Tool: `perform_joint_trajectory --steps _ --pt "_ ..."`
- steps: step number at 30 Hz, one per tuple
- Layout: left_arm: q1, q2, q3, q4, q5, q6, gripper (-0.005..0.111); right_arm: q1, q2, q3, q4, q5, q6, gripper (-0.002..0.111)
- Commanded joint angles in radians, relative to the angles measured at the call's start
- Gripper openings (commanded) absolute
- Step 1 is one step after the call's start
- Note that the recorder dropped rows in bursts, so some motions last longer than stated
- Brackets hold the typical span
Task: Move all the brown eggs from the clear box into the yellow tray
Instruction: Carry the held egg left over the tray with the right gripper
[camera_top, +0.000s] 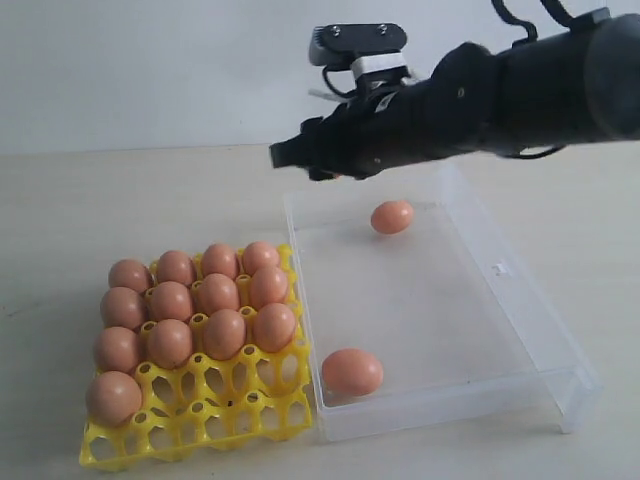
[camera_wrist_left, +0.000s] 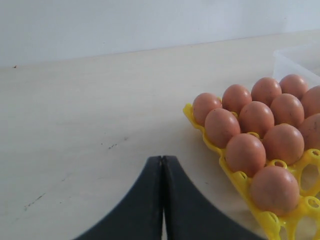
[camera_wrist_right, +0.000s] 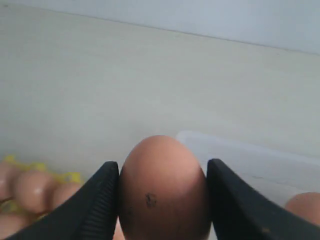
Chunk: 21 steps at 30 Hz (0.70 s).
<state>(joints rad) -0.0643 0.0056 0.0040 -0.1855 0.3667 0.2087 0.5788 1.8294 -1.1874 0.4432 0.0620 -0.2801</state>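
I am looking at a pale, cream-coloured table (camera_top: 70, 220) with a smooth, matte top. Two things sit directly on it. A yellow tray (camera_top: 205, 388) lies flat at the near left of the exterior view. A clear box (camera_top: 440, 310) lies flat just beside it on the right. Their edges are so close that I cannot tell whether they touch. A few small dark specks (camera_wrist_left: 112, 146) mark the bare top, apart from the tray.
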Motion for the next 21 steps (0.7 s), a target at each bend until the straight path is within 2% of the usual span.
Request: perform_joint_trajectory --steps 1,6,15,21 --pt "-0.004 -0.006 -0.004 -0.001 -0.010 -0.003 0.000 0.185 -0.116 0.190 -0.006 -0.221 0.002 0.000" --pt "-0.004 -0.006 -0.004 -0.001 -0.010 -0.003 0.000 0.354 -0.110 0.274 -0.006 -0.375 0.114 0.000" --pt "-0.004 -0.006 -0.004 -0.001 -0.010 -0.003 0.000 0.488 0.018 0.280 -0.059 -0.535 0.307 0.000" --pt "-0.004 -0.006 -0.004 -0.001 -0.010 -0.003 0.000 0.556 0.074 0.280 -0.058 -0.577 0.358 0.000"
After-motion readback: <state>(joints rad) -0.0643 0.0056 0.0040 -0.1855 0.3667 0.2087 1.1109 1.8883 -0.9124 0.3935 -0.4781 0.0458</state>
